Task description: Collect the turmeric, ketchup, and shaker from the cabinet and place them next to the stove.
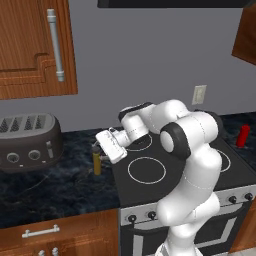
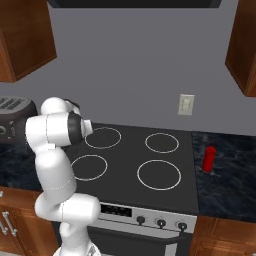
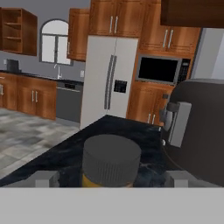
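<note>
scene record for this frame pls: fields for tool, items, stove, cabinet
tool: open, a finger either side of the jar, at the counter left of the stove
jar: yellow with dark ribbed lid, upright on the counter by the stove's left edge; lid sits between the fingertips in the hand view
ketchup: red bottle, upright on the counter right of the stove
stove: four ring burners, nothing on them
cabinet: door shut, grey bar handle
toaster: dark, on the counter left of the jar
shaker: can't tell

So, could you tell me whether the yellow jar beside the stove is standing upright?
Upright: the yellow jar stands vertically on the counter, cap on top.
</note>
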